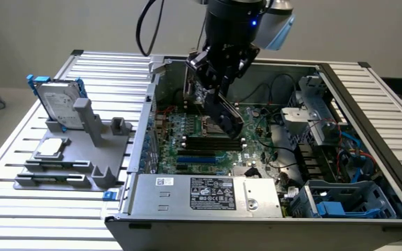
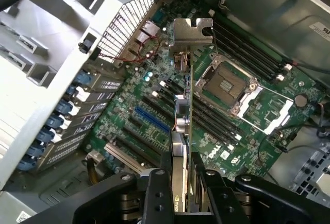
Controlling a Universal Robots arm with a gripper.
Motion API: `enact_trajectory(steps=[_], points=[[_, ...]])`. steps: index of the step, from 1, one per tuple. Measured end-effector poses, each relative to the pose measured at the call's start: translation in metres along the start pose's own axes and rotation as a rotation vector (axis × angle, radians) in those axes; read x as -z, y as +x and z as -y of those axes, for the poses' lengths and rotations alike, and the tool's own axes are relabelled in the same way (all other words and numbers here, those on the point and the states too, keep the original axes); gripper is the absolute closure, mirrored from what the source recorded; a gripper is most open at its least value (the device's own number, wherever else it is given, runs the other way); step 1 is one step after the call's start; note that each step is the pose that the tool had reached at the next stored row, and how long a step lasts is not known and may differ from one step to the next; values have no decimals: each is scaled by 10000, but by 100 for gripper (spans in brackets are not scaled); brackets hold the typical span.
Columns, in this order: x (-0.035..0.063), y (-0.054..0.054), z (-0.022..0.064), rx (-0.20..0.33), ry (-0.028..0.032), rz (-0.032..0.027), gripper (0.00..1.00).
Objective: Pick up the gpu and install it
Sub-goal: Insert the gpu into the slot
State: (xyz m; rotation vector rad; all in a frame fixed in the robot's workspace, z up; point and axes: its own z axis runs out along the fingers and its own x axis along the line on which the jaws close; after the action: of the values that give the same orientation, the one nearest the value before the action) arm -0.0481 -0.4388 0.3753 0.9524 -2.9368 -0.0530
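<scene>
Green circuit board, black rounded cooler on one face, silver bracket at the far end: the gpu, edge-on in the wrist view. Clamped by the gripper, one black finger pressed against each face at the end away from the bracket.

Held on edge in the air inside the open computer case, above the large green motherboard. Turned at an angle to the black expansion slots, near the empty CPU socket. Apparently not seated in any slot; contact with the board hard to tell.

In the exterior view, gripper reaching down into the case from above, gpu hanging below it over the motherboard. Hard drive with blue rails standing on the grey fixture at the exterior view's left, well apart from the case.

Handling, by judgement: probably light, thin and stiff, no flex to expect. Fragile along the connector edge and across the small soldered parts. Cooler shroud likely smooth plastic, somewhat slippery under the pads. Best held as now, across both faces, with connector edge and bracket left free. Gripped at one end only, so prone to swing or twist under any sideways push.
</scene>
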Motion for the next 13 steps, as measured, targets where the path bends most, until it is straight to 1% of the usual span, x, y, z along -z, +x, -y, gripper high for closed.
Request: enact_trajectory(steps=[4, 10, 13], points=[[0, 0, 0, 637, -33, 11, 74], [0, 0, 0, 1531, -115, 56, 74], [0, 0, 0, 2010, -136, 60, 74]])
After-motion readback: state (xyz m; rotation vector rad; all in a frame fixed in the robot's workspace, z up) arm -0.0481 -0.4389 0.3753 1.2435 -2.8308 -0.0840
